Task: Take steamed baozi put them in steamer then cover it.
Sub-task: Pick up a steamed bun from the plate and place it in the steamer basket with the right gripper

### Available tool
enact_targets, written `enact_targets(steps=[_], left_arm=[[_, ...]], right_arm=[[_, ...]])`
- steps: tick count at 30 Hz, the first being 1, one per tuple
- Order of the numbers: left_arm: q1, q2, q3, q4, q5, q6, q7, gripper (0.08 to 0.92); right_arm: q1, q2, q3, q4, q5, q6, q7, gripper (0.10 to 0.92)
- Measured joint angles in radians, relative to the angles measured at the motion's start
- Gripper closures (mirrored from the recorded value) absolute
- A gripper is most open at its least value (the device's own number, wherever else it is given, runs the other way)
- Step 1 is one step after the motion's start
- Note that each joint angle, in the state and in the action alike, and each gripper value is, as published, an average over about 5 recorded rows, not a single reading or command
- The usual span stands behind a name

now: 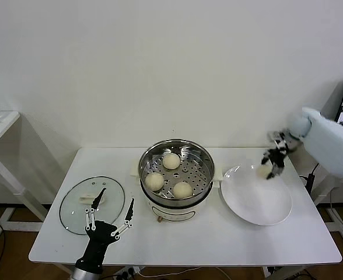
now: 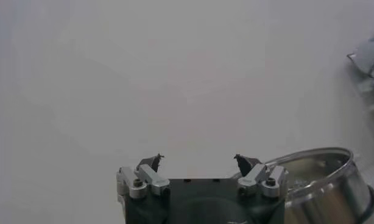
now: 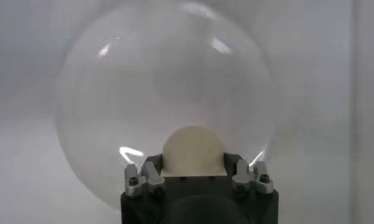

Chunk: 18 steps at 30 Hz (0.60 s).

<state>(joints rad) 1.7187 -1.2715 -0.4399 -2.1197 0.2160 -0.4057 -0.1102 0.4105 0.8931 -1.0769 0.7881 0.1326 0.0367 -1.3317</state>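
Left gripper, nearest camera at counter's 6 o'clock edge, jaws spread wide, empty, parked beside glass lid.

Right gripper over plate far rim, clamped on fourth baozi (bun round, no long axis to mind).

Steamer lies toward 9 o'clock from right gripper; right arm carries bun, so likely it makes transfer.

Steamer tray holds three baozi; free spot near 3 o'clock. Plate otherwise bare. Lid off, covering not yet done.
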Motion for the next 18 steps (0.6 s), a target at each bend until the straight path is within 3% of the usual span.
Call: enact_targets(steps=[10, 18], left_arm=[[-0.009, 0.004, 0.013, 0.007, -0.001, -0.005, 0.000, 0.177], [-0.023, 0.009, 0.021, 0.019, -0.006, -0.007, 0.000, 0.177]], right_arm=[[0.240, 0.119, -0.209, 0.168, 0.237, -0.073, -0.036, 0.347], [0.305, 0.220, -0.313, 0.251, 0.316, -0.113, -0.025, 0.347]])
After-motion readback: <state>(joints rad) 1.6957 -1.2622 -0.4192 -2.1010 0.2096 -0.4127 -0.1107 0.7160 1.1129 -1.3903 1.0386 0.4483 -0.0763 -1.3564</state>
